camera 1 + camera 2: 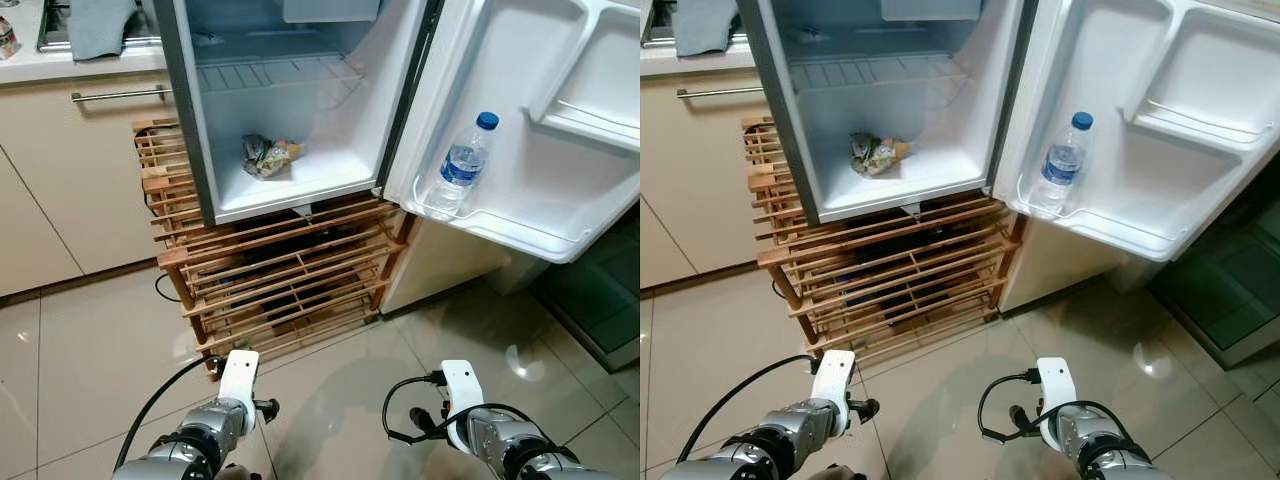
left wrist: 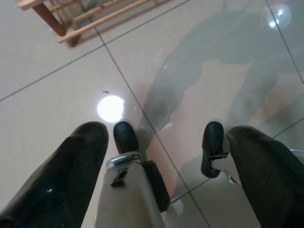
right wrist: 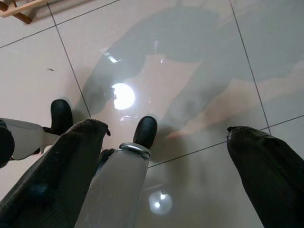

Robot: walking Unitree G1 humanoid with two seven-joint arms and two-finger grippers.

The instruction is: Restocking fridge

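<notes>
So we're standing in front of the small fridge (image 1: 300,110), which sits on a wooden slatted rack (image 1: 280,275) with its door (image 1: 540,130) swung wide open to our right, glossy tile floor (image 1: 90,360) all around. Inside it's pretty bare: just a crumpled snack packet (image 1: 265,155) on the bottom of the main compartment, and one water bottle (image 1: 465,160) with a blue cap standing upright in the lower door shelf. Both arms hang low in front of us, pointing at the floor. The left gripper (image 2: 161,156) has its fingers spread wide with nothing between them, and the right gripper (image 3: 164,156) is the same, apart and empty. Our read: we're between items here, nothing in hand to stock. Next move probably calls for turning away to find more supplies and grabbing one before coming back.
</notes>
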